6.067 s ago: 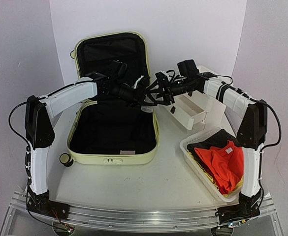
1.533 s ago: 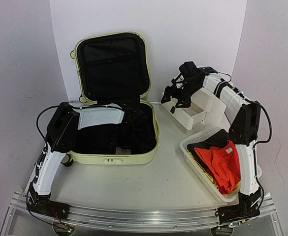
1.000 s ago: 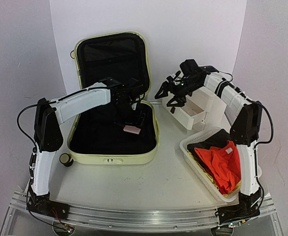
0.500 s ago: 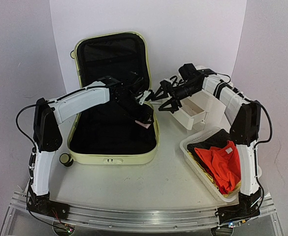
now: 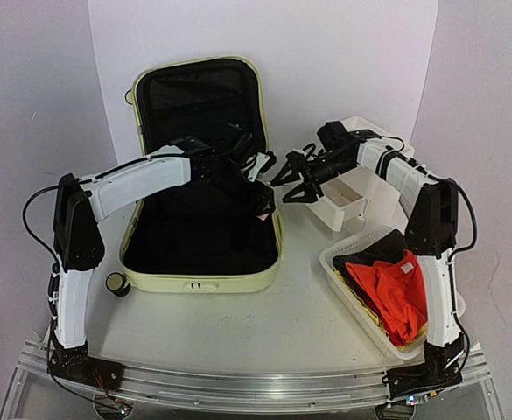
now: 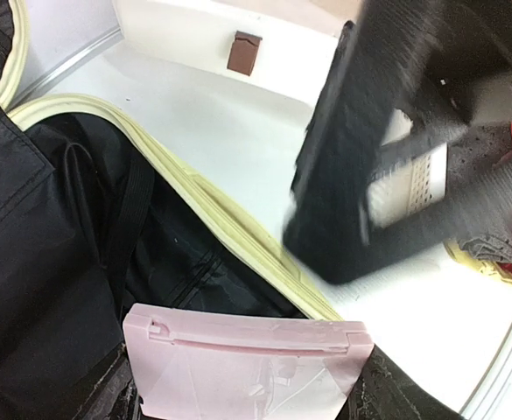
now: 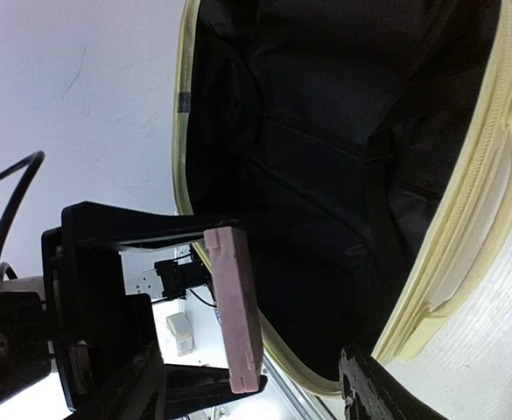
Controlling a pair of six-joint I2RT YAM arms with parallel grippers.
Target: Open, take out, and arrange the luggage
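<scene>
While beyond pink case [image 6: 247, 372] — right tool [image 5: 287, 185], basket [image 5: 333, 262].

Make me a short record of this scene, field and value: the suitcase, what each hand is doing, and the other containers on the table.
Suitcase: open, lid upright at the back
Left hand: gripping a flat pink case over the suitcase's right rim
Right hand: open, stretched toward the pink case, not holding it
Drawer box: one drawer pulled out
Basket: orange and dark clothes inside
</scene>
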